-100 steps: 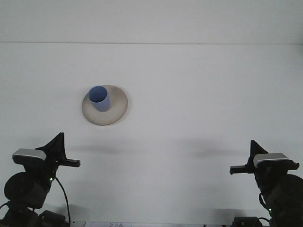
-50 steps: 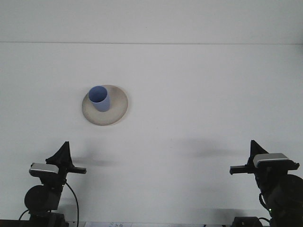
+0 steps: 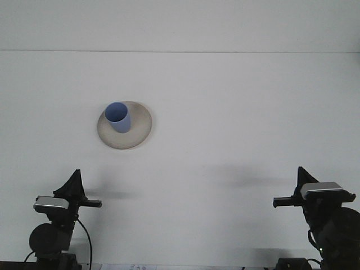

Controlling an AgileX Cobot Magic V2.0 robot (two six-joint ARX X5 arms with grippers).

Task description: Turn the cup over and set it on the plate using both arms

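Along the bottom edge of the frame, two arms are sitting low: the left gripper [image 3: 72,188] at lower left and the right gripper [image 3: 302,188] at lower right, both well apart from the crockery; whether their fingers are spread or pressed together cannot be told. A few small marks that look like writing are showing at the bottom edge, between the arms. Further up, left of centre, one blue cup [image 3: 118,117] is standing mouth-up on one beige plate [image 3: 140,126]. A plain white table [image 3: 236,112] is stretching back to a pale wall [image 3: 180,25].
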